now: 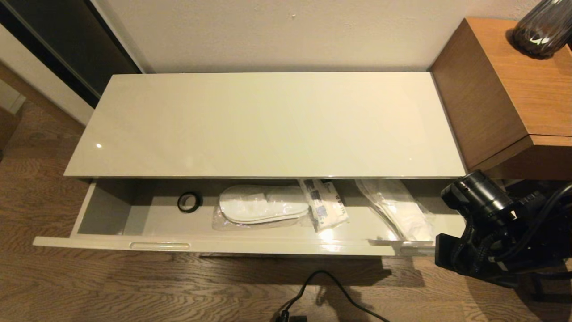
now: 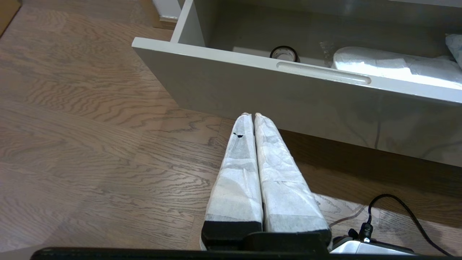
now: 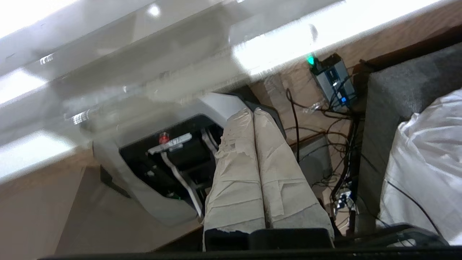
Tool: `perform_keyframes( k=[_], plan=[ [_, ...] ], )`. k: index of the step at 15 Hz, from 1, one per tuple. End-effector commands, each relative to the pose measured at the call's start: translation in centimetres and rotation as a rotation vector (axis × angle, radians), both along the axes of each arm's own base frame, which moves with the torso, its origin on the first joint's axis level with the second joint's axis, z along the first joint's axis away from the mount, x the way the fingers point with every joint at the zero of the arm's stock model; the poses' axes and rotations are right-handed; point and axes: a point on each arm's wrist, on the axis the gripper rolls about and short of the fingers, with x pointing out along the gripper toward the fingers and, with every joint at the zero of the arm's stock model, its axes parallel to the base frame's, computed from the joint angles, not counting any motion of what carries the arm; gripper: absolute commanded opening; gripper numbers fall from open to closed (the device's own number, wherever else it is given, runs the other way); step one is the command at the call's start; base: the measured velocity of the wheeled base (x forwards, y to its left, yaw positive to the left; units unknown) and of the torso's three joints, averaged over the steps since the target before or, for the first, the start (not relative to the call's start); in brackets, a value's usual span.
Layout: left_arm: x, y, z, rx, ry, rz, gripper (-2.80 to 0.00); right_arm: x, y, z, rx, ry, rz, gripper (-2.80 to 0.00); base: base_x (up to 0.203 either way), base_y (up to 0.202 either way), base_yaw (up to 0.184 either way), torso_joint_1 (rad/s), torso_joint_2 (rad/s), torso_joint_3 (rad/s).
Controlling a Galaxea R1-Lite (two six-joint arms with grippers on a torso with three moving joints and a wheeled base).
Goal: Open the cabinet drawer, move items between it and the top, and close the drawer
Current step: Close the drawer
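The cabinet drawer stands pulled out under the glossy cream top, which is bare. Inside the drawer lie a pair of white slippers on clear plastic, a white packet with blue print, and another clear-bagged white item at the right end. My right arm hangs at the drawer's right front corner; its gripper is shut and holds nothing. The left gripper is also shut and holds nothing, low over the floor in front of the drawer face, below the left handle slot.
A small black ring lies in the drawer's left part. A taller brown wooden unit with a dark vase stands right of the cabinet. A black cable runs over the wooden floor in front.
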Motion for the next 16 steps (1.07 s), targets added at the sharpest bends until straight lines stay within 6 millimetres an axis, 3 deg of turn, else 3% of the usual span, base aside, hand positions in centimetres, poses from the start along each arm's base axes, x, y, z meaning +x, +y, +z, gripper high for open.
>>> perform_keyframes(
  k=[1, 8, 13, 16],
  plan=[
    [-0.3, -0.1, -0.1, 0.007, -0.037, 0.001, -2.80, 0.9, 0.4, -0.9, -0.005, 0.015, -0.006, -2.80, 0.000, 0.000, 0.000, 0.000, 0.00, 0.000],
    [-0.3, -0.1, -0.1, 0.007, -0.037, 0.001, -2.80, 2.5, 0.7, -0.8, 0.013, -0.024, -0.019, -2.80, 0.000, 0.000, 0.000, 0.000, 0.00, 0.000],
    [-0.3, -0.1, -0.1, 0.007, -0.037, 0.001, -2.80, 4.2, 0.4, 1.2, 0.046, -0.110, -0.047, -2.80, 0.000, 0.000, 0.000, 0.000, 0.00, 0.000],
    [-0.3, -0.1, -0.1, 0.007, -0.037, 0.001, -2.80, 6.4, 0.3, 2.5, 0.053, -0.174, -0.082, -2.80, 0.000, 0.000, 0.000, 0.000, 0.00, 0.000]
  ],
)
